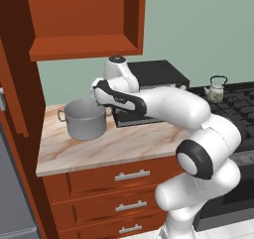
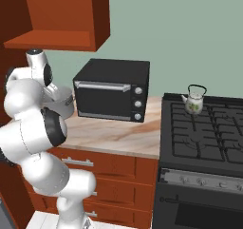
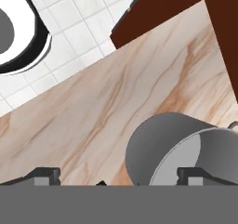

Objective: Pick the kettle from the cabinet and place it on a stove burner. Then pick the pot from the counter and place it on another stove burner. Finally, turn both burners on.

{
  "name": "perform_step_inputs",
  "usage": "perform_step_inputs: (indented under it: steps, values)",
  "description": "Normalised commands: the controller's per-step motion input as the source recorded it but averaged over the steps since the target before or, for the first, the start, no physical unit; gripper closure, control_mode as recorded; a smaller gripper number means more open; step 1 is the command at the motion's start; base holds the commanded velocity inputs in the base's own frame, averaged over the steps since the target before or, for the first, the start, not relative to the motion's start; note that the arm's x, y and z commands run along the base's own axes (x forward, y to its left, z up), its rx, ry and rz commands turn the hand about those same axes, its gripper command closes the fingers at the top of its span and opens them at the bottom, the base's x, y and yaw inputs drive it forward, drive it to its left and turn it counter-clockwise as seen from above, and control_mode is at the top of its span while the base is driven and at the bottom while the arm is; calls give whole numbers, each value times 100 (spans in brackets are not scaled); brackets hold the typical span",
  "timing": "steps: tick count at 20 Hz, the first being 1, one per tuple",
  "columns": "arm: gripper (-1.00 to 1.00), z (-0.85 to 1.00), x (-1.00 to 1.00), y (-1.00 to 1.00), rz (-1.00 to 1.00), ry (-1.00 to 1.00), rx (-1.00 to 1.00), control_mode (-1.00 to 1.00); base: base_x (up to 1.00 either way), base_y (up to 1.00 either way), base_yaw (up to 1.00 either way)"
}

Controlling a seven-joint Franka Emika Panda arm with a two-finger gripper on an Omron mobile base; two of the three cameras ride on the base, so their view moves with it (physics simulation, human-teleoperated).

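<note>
Already the kettle [image 1: 216, 90] sits on a far burner of the stove [image 2: 204, 133], while the arm reaches left with its gripper [image 3: 117, 175] spread wide and empty above the pot [image 1: 85, 119] on the counter [image 1: 124, 144], apparently lining up to grasp its rim.

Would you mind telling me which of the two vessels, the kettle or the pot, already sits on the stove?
The kettle, small and cream-white with a black arched handle, stands on a rear burner. The grey pot is on the counter.

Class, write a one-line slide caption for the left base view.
Arm reaches over the pot on the counter; kettle already sits on the stove.
</note>
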Motion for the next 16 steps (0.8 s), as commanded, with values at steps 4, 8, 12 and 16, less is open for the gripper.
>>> perform_step_inputs:
  steps: [4,8,12,16]
  values:
    - [-100,-12,18,0,-3,0,-2,-100,0,0,0]
    - [-100,-17,20,4,-3,0,-3,-100,0,0,0]
    - [-100,-18,19,5,-2,1,-3,-100,0,0,0]
    - [-100,-16,17,10,-2,1,-2,-100,0,0,0]
